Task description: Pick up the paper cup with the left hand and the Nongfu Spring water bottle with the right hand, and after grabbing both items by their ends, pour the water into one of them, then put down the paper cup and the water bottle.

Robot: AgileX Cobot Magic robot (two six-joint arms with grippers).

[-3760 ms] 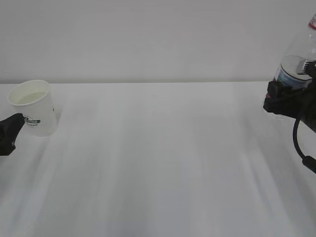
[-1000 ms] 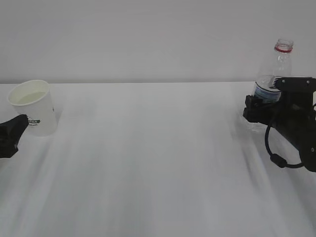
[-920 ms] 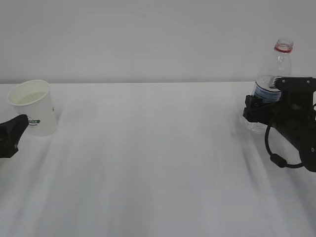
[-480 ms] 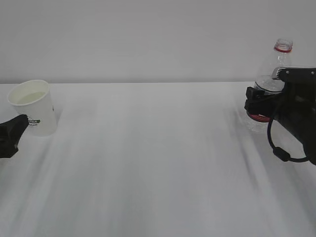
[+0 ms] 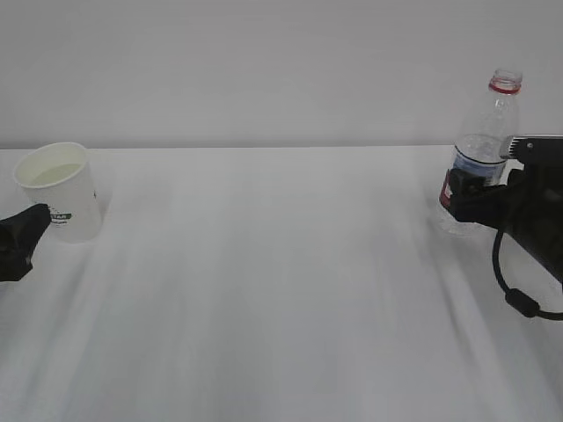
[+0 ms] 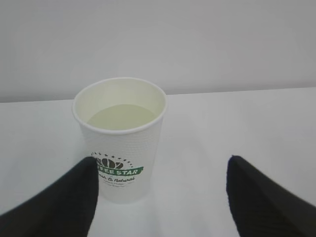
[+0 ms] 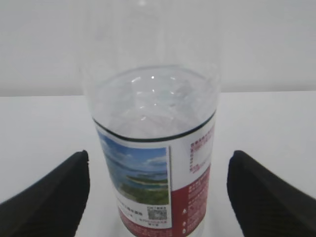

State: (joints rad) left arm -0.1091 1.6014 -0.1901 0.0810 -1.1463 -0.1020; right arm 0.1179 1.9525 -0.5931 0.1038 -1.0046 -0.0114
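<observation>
Paper cup [image 5: 58, 191] stands upright at nine o'clock on the white table [image 5: 264, 290], water [image 6: 121, 117] showing inside it. Just beside it, the left gripper [image 6: 160, 197] is spread wide, released, one finger [image 6: 59, 200] near the cup's printed side, nothing grasped. At three o'clock the Nongfu Spring water bottle [image 5: 478, 154] stands uncapped on the table. The right gripper [image 7: 158, 192] is likewise released, its jaws flanking the bottle, apart from it.
</observation>
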